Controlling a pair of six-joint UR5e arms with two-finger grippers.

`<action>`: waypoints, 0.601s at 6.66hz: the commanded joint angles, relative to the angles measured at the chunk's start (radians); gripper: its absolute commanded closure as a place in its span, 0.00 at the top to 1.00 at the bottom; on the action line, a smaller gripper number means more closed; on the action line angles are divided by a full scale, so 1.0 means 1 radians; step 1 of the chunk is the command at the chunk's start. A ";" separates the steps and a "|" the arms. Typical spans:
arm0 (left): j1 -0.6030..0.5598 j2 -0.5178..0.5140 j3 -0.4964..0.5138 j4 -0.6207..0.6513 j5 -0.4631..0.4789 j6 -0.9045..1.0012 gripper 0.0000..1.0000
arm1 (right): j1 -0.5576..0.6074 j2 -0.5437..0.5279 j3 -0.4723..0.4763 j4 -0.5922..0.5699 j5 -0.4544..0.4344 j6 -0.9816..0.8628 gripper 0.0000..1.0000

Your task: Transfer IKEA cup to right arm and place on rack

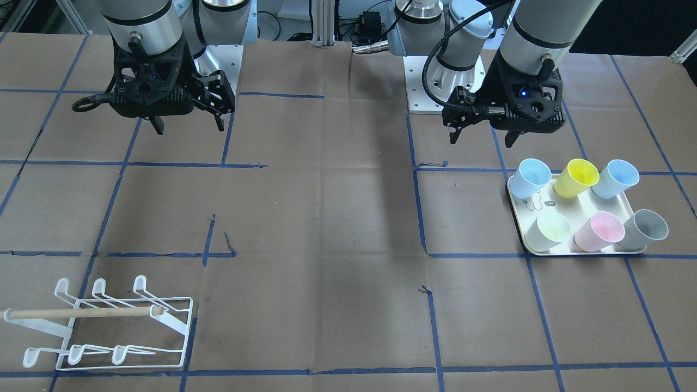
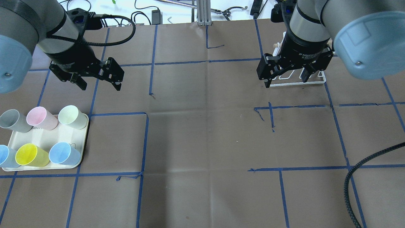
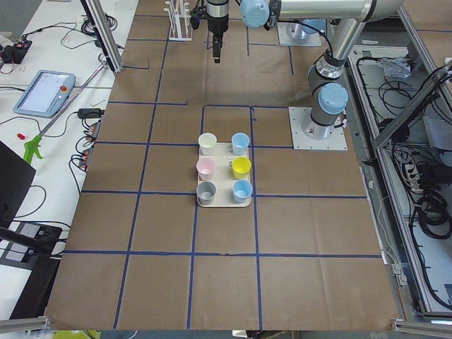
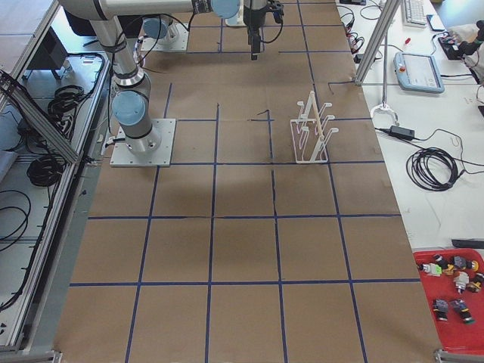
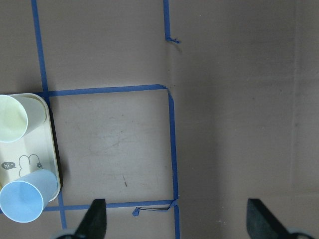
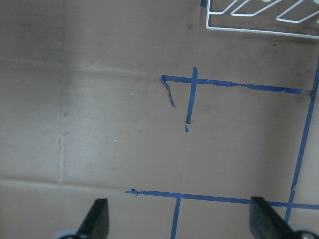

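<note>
Several pastel IKEA cups stand upright on a cream tray (image 1: 582, 209) (image 2: 44, 139): among them a yellow cup (image 1: 576, 177) (image 2: 30, 155), a pink cup (image 1: 599, 231) and a grey cup (image 1: 645, 228). My left gripper (image 1: 482, 140) (image 2: 100, 87) (image 5: 179, 219) hangs open and empty above the table, just beside the tray's robot-side corner. The right arm's gripper (image 1: 190, 129) (image 2: 286, 82) (image 6: 180, 219) is open and empty too. It hovers on the robot's side of the white wire rack (image 1: 109, 326) (image 4: 314, 132) (image 6: 264, 20), which it partly hides in the overhead view.
Brown paper with a blue tape grid covers the table (image 2: 205, 136). A pale green cup (image 5: 12, 124) and a blue cup (image 5: 22, 204) show at the left wrist view's edge. A pendant (image 4: 420, 72) and cables lie on the side bench.
</note>
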 commanded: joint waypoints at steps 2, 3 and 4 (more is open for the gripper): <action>0.234 0.002 -0.003 -0.005 0.004 0.205 1.00 | 0.001 -0.001 0.007 0.001 0.002 0.000 1.00; 0.308 0.002 -0.004 -0.007 0.007 0.329 1.00 | 0.002 -0.001 0.007 0.001 0.002 0.000 1.00; 0.357 -0.009 -0.004 -0.006 0.006 0.349 1.00 | 0.002 -0.001 0.007 0.002 0.000 0.000 1.00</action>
